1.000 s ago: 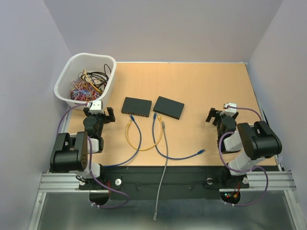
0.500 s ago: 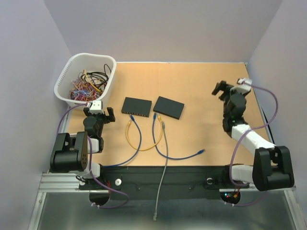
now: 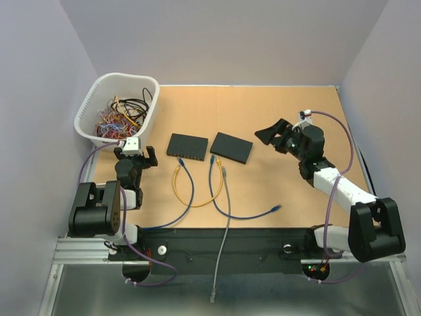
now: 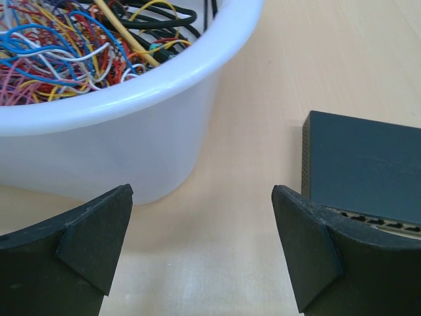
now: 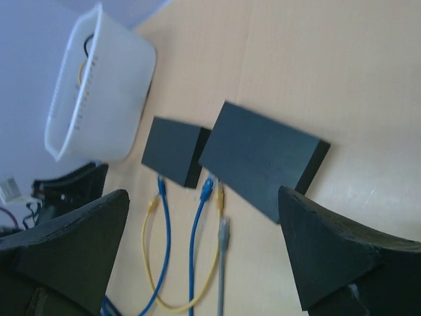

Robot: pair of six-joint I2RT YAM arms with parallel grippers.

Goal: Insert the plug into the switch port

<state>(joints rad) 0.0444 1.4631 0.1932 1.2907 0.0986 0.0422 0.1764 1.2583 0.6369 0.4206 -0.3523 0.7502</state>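
Note:
Two dark switches lie mid-table, the left switch [image 3: 186, 146] and the right switch [image 3: 231, 147]. Blue and yellow cables [image 3: 197, 197] run to their near faces. A grey cable's plug [image 3: 223, 172] lies loose just in front of the right switch. A blue cable's free plug [image 3: 277, 208] lies nearer the right arm. My right gripper [image 3: 271, 135] is open and empty, raised to the right of the right switch; its view shows both switches [image 5: 263, 155] and the grey plug [image 5: 223, 230]. My left gripper [image 3: 136, 158] is open and empty, left of the left switch [image 4: 368, 171].
A white basket [image 3: 148, 113] full of tangled wires stands at the back left, close ahead of my left gripper [image 4: 204, 250] in the left wrist view [image 4: 164, 131]. The grey cable [image 3: 222, 250] runs off the table's near edge.
My right arm swung out from its base to the far right, then turned left toward the switches. The left arm and the cables have not moved.

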